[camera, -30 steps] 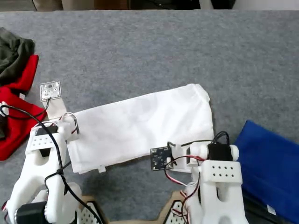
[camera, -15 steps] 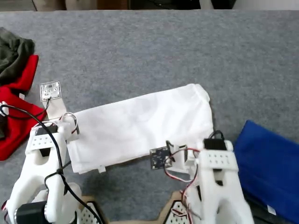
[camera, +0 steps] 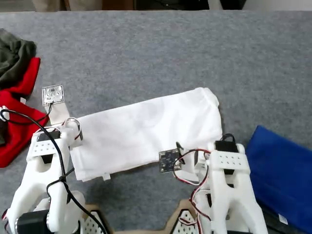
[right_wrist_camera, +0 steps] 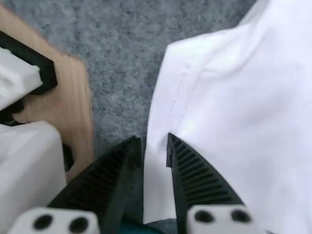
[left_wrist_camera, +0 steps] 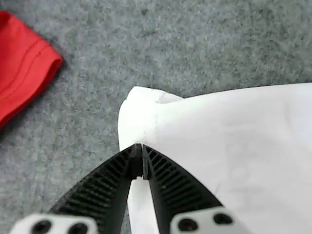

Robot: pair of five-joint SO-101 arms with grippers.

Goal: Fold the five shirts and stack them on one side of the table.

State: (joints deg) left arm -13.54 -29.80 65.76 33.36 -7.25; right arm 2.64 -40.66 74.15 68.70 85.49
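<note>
Olive-green and bunched, a dark garment (camera: 14, 53) sits at the table's far left edge, touching a red shirt (camera: 22, 117) that sprawls unfolded beside it. Both seem parked there to keep the working area free until their turn.

The left gripper (left_wrist_camera: 138, 165) comes next. Its jaws are closed tip to tip on the hem of the white shirt (camera: 151, 131), just in front of that shirt's far left corner. A pinch at the hem makes sense, since it gives a firm hold on one end of the cloth for lifting it over.

The white shirt itself lies flat on the grey table (camera: 170, 53) as a long band slanting between the two arms. It is already narrowed into a strip, so the step in hand looks like the cross fold, end over end.

At its near right corner is the right gripper (right_wrist_camera: 155, 146), with jaws parted by a narrow gap and astride the shirt's edge. The wrist view suggests cloth runs into that gap, though whether the pads press it is hard to tell. Placed there, it mirrors the left hold, so both ends could rise together.

Farthest right, a blue shirt (camera: 282, 175) lies flat near the right arm's base and apart from the white one. It is possibly the start of the stack.
</note>
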